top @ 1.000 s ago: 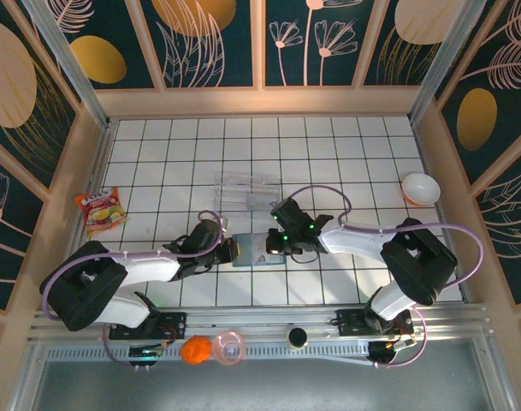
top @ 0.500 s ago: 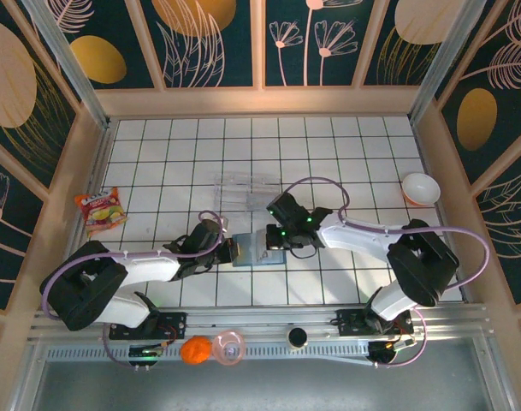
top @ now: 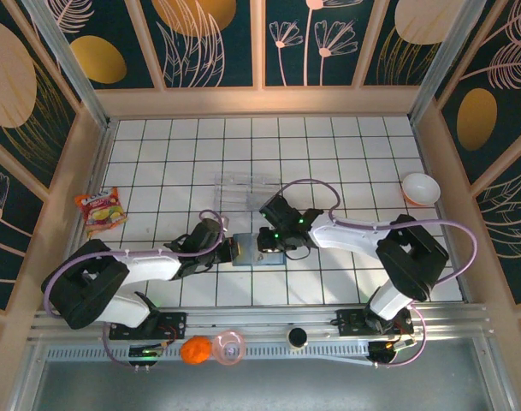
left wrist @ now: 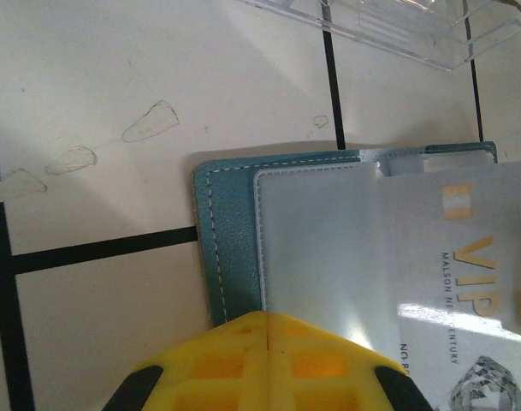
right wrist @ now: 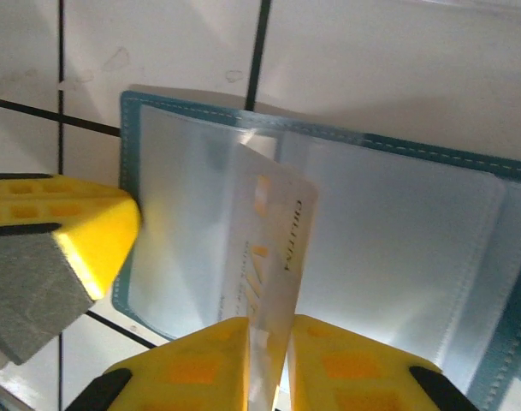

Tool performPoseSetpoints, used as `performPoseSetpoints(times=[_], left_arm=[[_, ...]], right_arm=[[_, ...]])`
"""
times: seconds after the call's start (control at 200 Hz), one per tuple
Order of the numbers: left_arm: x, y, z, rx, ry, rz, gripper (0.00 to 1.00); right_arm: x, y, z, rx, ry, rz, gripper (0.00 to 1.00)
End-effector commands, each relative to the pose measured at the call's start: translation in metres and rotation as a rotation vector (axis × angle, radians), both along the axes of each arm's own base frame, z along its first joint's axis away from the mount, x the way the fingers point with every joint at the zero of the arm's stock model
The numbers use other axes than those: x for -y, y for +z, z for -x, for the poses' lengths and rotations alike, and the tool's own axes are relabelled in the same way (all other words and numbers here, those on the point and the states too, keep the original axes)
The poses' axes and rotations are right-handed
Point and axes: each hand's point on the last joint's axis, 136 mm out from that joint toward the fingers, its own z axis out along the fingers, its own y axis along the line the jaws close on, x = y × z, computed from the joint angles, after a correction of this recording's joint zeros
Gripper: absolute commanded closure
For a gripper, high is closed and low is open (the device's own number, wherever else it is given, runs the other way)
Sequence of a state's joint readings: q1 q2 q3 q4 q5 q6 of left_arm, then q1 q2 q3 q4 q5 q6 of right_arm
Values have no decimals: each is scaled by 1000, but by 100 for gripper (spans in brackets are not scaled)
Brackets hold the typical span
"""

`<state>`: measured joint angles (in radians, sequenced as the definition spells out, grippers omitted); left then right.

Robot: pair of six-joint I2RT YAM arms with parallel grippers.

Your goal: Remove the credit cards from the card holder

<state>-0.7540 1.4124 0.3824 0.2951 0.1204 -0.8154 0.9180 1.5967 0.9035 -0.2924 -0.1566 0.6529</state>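
Right wrist: right gripper [right wrist: 269, 364] slightly open around credit card [right wrist: 277, 244], edge-up over open card holder [right wrist: 397, 223]. Left wrist: left gripper [left wrist: 267, 334] pressing, shut, on card holder's edge.

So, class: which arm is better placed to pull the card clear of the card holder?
Right. The right gripper is slightly open around a credit card that stands partly out of the card holder. The left gripper presses, shut, on the holder's edge, steadying it.

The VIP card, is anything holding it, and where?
No: the right tool's fingers are parted around the credit card, by its edge nearest the right wrist camera.
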Motion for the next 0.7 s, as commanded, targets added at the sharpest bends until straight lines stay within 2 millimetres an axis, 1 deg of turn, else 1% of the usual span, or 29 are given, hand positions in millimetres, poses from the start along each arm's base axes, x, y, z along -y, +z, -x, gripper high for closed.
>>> performPoseSetpoints(times=[0.0,0.075,0.12,0.2,0.25,0.295,0.425,0.51,0.626,0.646,0.696], left_arm=[[-3,-9,4,-25,-13,-34,100],[-3,-9,4,-25,-12,-33,100],[-3,-9,4,-26,-13,-33,100],[-3,-9,5,-25,-13,-38,100],[-4,-9,4,-25,-12,-40,100],[-4,-8,3,-21,-12,-41,100],[-3,-8,3,-19,-15,-44,100],[-2,-5,1,-13,-16,-44,100],[3,4,-2,-4,-20,-31,100],[3,7,-3,-1,-19,-26,93],[5,14,-5,9,-13,-9,72]], right_arm=[[-8,-3,0,-6,18,-37,79],[-9,-6,-1,-12,16,-36,79],[-8,-7,-2,-10,13,-32,81],[-4,-7,-4,5,12,-15,93],[-1,-2,-6,27,17,-5,100],[0,5,-7,53,33,-6,100],[-3,38,-3,151,156,-56,100],[-5,67,-4,272,250,-60,100],[-4,106,-16,437,350,-20,100],[-4,111,-19,464,370,-7,100],[-4,124,-23,524,435,18,100]])
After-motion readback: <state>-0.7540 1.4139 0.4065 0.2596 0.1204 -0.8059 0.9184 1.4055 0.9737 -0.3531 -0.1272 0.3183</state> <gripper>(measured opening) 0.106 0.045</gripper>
